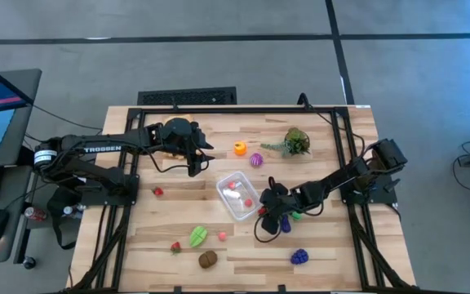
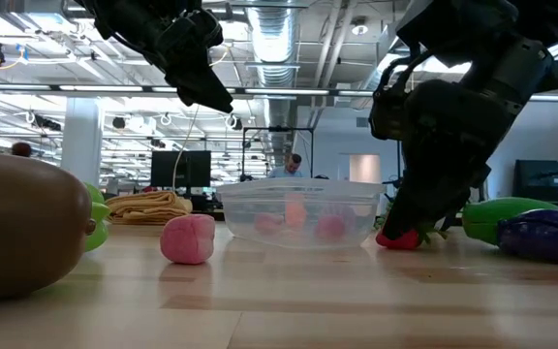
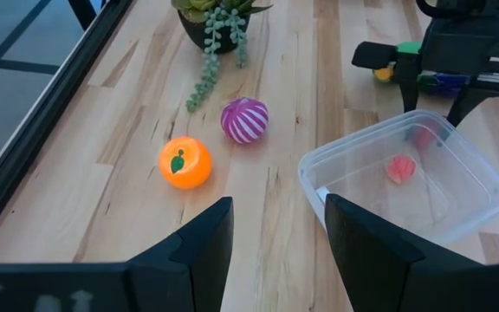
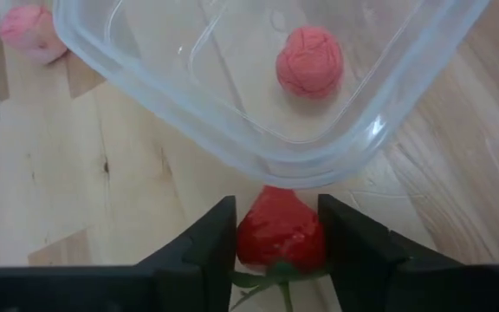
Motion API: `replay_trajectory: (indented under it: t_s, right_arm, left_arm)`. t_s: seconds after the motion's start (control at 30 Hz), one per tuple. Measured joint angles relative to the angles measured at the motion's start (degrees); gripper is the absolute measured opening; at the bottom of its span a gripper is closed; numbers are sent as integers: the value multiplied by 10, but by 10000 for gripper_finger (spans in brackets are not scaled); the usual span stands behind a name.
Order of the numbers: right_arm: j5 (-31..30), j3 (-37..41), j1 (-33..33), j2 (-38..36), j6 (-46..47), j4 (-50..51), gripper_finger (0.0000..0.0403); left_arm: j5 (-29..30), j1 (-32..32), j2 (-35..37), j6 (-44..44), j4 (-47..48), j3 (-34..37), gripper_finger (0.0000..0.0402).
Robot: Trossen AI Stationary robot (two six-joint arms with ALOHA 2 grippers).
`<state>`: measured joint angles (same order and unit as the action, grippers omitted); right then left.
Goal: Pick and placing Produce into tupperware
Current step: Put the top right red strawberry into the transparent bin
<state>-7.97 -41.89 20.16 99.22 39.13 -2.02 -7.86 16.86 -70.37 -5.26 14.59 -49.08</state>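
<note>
On your left, the left gripper (image 1: 196, 161) hung above the table with its fingers (image 3: 199, 245) a little apart and nothing between them, near the far edge and just left of the orange (image 1: 240, 149) and the purple striped ball (image 1: 256, 160). Your left wrist view showed open bare wood between those fingers and the orange (image 3: 184, 162), with the striped ball (image 3: 244, 120) just past it.

Along the near edge lay a small red piece (image 1: 175, 247), a green piece (image 1: 197, 237), a pink piece (image 1: 222, 236) and a brown piece (image 1: 208, 259), well apart from both arms. Another small red piece (image 1: 158, 192) sat alone near the left edge.

In the middle stood the container (image 1: 237, 196), clear plastic with rounded corners, holding pinkish-red pieces (image 4: 310, 61). The boards around its left side were free.

Just right of it, your right gripper (image 1: 265, 219) was down at the table, its fingers (image 4: 204, 251) pressed on either side of a red strawberry (image 4: 280, 230) with green leaves, which lay against the container's rim (image 4: 258, 156). From table height the strawberry (image 2: 398, 237) sat on the wood just beside the container wall (image 2: 356, 218). A blue-purple piece (image 1: 299, 256) lay near the front right, and a plant sprig (image 1: 294, 142) towards the far right.
</note>
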Motion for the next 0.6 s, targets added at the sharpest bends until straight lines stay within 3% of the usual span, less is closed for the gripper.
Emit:
replay_trajectory:
  t_s: [0.33,0.6]
  right_arm:
    - [4,0,1,0,5,-1,191]
    - [18,2,4,-18,15,18,168]
  left_arm:
    - [0,0,0,5,0,0,174]
    - [0,0,0,5,-1,0,174]
